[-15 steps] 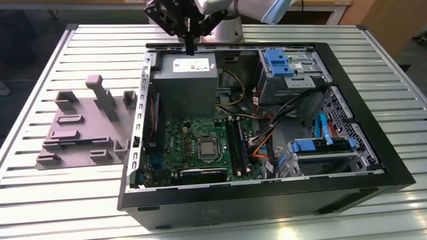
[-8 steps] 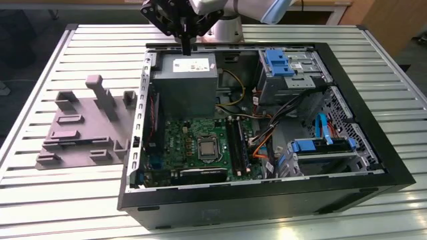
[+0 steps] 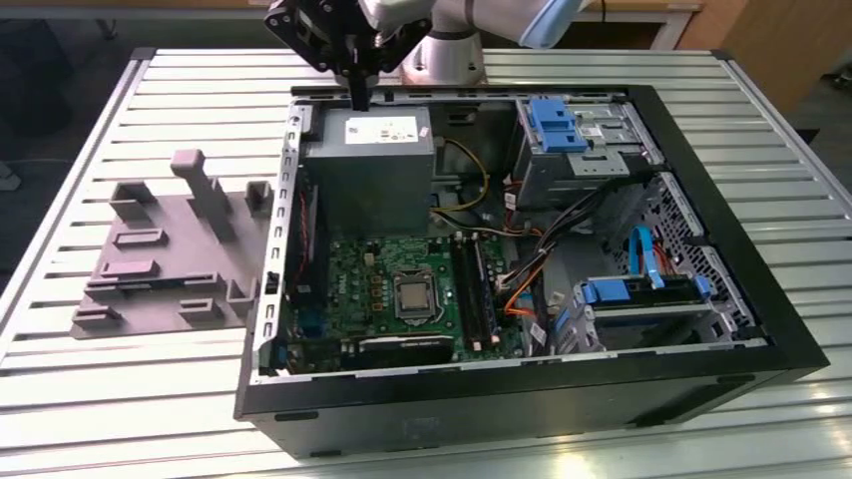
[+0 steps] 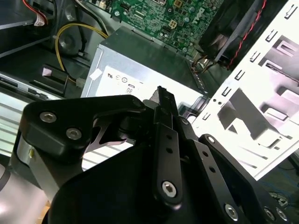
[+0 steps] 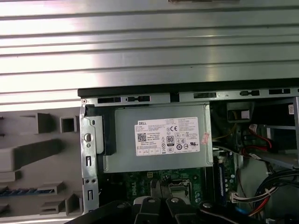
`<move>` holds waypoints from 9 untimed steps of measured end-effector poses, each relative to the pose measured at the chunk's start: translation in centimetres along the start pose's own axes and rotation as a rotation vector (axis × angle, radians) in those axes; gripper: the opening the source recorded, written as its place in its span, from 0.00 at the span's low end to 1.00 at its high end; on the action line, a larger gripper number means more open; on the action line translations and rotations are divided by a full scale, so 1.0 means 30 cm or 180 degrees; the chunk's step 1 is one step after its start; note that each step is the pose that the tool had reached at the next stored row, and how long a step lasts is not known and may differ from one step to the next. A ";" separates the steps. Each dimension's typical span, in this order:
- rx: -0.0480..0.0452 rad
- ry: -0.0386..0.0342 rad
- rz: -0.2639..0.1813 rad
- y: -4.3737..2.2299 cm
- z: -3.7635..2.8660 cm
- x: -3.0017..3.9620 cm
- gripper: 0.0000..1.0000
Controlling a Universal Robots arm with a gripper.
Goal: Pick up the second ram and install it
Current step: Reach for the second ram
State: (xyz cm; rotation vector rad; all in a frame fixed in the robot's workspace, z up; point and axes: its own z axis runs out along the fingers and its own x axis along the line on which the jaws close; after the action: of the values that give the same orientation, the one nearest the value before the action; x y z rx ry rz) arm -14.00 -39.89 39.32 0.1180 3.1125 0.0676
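My gripper (image 3: 359,98) hangs above the back edge of the grey power-supply box (image 3: 377,165), inside the open computer case (image 3: 745,299). Its two dark fingers are pressed together with nothing between them, as the second wrist view shows at the gripper (image 4: 161,93). In the first wrist view the gripper (image 5: 158,193) is over the green motherboard (image 5: 140,179), beside the power-supply box (image 5: 159,140). Dark, long, narrow strips stand in the memory slots (image 3: 472,289) to the exterior view's right of the processor socket (image 3: 414,296). I cannot tell which strip is the second ram.
A grey slotted plastic tray (image 3: 167,259) lies on the ribbed metal table (image 3: 120,399) to the exterior view's left of the case. Drive cages with blue clips (image 3: 560,125) and orange and blue cables (image 3: 526,289) fill the case's other side.
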 end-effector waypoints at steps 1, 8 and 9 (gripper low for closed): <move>0.0000 0.0000 0.0000 0.000 0.000 0.003 0.11; 0.0000 0.0000 0.0000 -0.002 0.000 0.025 0.11; 0.0000 0.0000 0.0000 -0.002 0.000 0.029 0.11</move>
State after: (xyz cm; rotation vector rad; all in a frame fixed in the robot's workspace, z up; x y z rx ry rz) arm -14.86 -39.89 39.31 0.1180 3.1125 0.0677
